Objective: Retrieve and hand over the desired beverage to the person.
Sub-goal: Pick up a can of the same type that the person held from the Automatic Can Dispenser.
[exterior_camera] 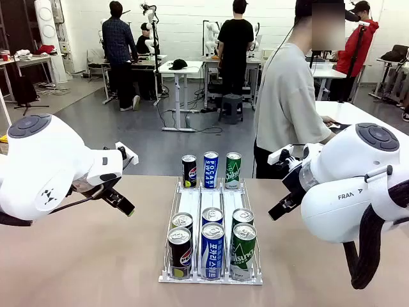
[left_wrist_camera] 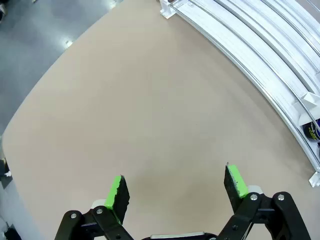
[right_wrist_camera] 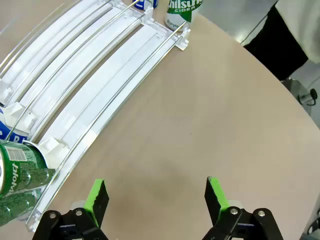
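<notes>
As viewed from the front: left gripper (exterior_camera: 121, 203), black with two fingers, hanging empty above beige tabletop (exterior_camera: 77, 256); right gripper (exterior_camera: 281, 208), same build, likewise empty. Between the two, white three-lane plastic can rack (exterior_camera: 192, 203). At its near end, closest to both grippers, black Pepsi cans (exterior_camera: 180, 253), blue Pocari Sweat cans (exterior_camera: 212, 251) and green Chilsung cider cans (exterior_camera: 242, 252), two deep per lane; one more of each at the far end. Beyond right gripper, across the table, person in light grey sweatshirt (exterior_camera: 287, 102), standing side-on.

As viewed from left wrist: left gripper (left_wrist_camera: 175, 187) wide open, green pads (left_wrist_camera: 117, 192) well apart, gripping nothing, over bare tabletop. Ahead and off to one side of the fingers, rack's white lanes (left_wrist_camera: 260, 55), not touching.

As viewed from right wrist: right gripper (right_wrist_camera: 156, 197) wide open too, gripping nothing, over bare tabletop. Beside one finger, rack (right_wrist_camera: 100, 95), with a green can (right_wrist_camera: 17, 175) close by at its near end; farther ahead, another green can (right_wrist_camera: 181, 12) at the far end. Past the table edge, dark trousers of the person (right_wrist_camera: 280, 45).
</notes>
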`<state>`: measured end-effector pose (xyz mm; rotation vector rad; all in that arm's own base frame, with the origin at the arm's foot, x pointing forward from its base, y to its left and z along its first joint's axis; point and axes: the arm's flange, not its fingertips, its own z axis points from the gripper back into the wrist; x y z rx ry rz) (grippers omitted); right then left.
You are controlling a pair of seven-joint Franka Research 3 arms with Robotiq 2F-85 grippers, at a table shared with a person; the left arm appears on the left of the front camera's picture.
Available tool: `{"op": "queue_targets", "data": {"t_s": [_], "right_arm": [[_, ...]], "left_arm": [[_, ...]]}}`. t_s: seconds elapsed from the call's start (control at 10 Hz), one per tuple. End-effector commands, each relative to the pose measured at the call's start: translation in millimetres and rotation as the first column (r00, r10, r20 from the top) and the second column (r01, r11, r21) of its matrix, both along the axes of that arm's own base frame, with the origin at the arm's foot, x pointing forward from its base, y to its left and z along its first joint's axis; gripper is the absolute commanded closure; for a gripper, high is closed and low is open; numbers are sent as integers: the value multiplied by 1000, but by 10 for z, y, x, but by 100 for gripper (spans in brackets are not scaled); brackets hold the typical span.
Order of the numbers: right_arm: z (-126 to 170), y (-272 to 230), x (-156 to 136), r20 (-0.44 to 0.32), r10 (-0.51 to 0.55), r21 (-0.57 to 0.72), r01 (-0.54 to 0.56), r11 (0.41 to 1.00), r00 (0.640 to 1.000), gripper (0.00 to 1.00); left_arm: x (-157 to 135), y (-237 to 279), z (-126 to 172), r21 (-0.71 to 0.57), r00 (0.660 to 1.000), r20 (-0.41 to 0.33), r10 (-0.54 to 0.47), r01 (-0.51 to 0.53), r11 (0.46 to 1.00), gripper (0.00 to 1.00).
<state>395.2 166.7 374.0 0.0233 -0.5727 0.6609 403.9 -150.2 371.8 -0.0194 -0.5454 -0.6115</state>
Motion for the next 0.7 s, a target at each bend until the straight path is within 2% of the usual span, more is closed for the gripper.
{"op": "queue_targets", "data": {"t_s": [0.0,0.6], "right_arm": [[0,0,0,0,0,0,0,1000,1000,0],[0,0,0,0,0,0,0,1000,1000,0]], "left_arm": [[0,0,0,0,1000,0,0,0,1000,0],[0,0,0,0,1000,0,0,0,1000,0]]}}
